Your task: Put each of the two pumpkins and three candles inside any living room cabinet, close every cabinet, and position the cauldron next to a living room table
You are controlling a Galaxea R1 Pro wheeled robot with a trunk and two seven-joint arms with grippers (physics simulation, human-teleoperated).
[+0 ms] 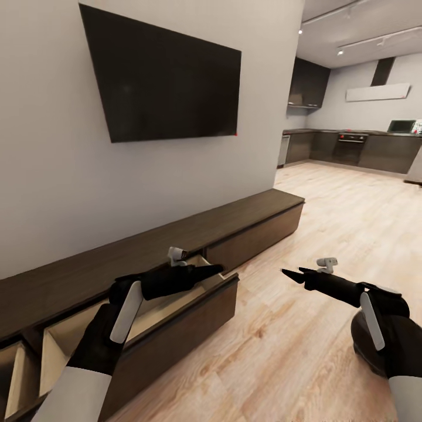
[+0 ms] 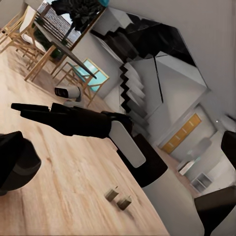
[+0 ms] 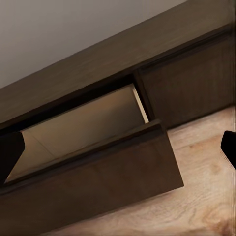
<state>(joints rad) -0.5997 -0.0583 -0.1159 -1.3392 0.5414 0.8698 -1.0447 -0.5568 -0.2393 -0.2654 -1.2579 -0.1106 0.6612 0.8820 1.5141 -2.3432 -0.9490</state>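
A pale grey wall (image 1: pixel 53 193) carries a large dark television (image 1: pixel 167 79), and the light wood-plank floor (image 1: pixel 328 234) runs on into an open kitchen with dark cupboards (image 1: pixel 308 85), an oven (image 1: pixel 350 146) and a pale hood (image 1: pixel 378 92), lit by small ceiling spotlights (image 1: pixel 340 52). The left wrist view takes in a dining table (image 2: pixel 66 46) with wooden chairs (image 2: pixel 22 34) around it, a white staircase (image 2: pixel 135 81) stepping up beside a dark panel, and a pale cushioned chair (image 2: pixel 91 73) near the table.

Head view high, facing down on cabinet (image 1: pixel 176 246); right wrist close on same open drawer (image 3: pixel 93 132) — left wrist faces floor (image 2: pixel 73 187)
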